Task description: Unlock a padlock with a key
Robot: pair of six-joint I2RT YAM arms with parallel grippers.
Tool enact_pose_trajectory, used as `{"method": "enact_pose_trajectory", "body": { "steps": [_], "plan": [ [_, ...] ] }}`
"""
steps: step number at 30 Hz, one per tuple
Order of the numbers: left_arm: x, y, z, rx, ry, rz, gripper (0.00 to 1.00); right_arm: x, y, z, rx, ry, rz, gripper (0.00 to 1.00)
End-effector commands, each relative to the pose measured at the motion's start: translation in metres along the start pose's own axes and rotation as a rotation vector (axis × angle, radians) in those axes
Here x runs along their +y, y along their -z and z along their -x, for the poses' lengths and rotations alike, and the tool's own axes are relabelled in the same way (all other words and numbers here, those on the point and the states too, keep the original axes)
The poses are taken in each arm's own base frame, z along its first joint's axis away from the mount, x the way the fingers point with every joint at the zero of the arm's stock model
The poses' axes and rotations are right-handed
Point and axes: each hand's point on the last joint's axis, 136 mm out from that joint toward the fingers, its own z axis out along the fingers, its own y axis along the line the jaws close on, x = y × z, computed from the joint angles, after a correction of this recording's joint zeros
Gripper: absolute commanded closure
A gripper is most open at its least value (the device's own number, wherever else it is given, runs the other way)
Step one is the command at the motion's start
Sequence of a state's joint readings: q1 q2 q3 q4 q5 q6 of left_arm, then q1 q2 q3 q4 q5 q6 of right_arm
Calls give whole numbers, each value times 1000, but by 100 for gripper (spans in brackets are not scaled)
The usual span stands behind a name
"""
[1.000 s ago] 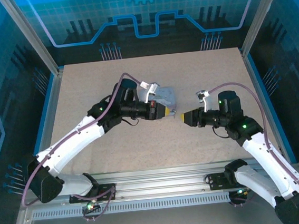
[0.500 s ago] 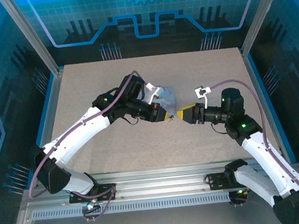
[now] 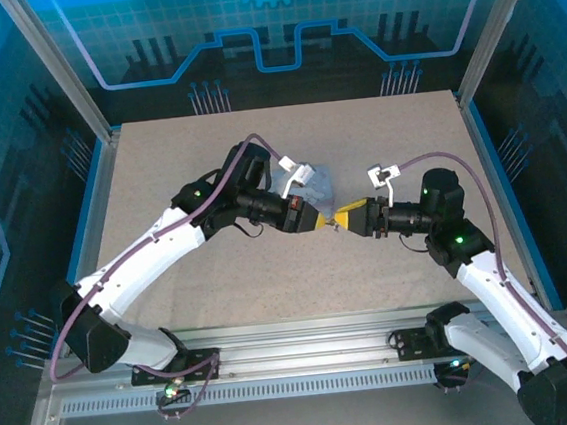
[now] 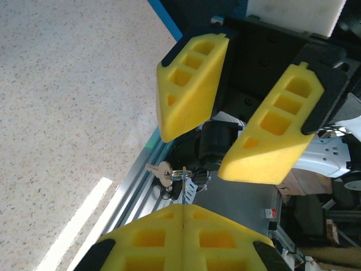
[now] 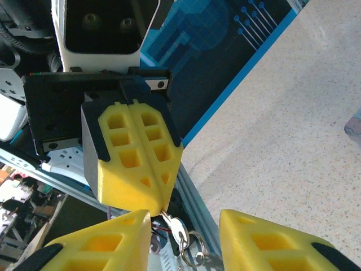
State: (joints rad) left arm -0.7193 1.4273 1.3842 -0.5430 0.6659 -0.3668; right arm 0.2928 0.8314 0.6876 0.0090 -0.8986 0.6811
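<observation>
Speckled table (image 3: 158, 164) noted. Above its centre we find the left gripper (image 4: 184, 208) clamped tight on the key (image 4: 162, 171). The right gripper (image 5: 185, 220) stands partly open, empty, its fingers flanking that key.

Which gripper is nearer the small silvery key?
Left. The left gripper is shut with the small silvery key dangling at its fingertips; the right gripper is open, fingers flanking it.

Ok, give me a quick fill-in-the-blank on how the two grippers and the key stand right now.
1. The left gripper is ___ on the key.
2. The right gripper faces it with its jaws ___.
3. The foam pads on both grippers are coloured ___.
Missing words: shut; open; yellow.
</observation>
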Motion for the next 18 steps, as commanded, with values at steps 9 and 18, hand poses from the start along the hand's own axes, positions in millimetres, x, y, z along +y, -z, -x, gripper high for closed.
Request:
{"method": "enact_pose_trajectory", "body": {
  "steps": [9,18],
  "plan": [
    [-18,5,-4,-13,-31,-61,100,15,-4,-10,54,34,65,72],
    [-17,6,-7,-8,-31,-57,100,15,-3,-13,55,48,53,95]
  ]
}}
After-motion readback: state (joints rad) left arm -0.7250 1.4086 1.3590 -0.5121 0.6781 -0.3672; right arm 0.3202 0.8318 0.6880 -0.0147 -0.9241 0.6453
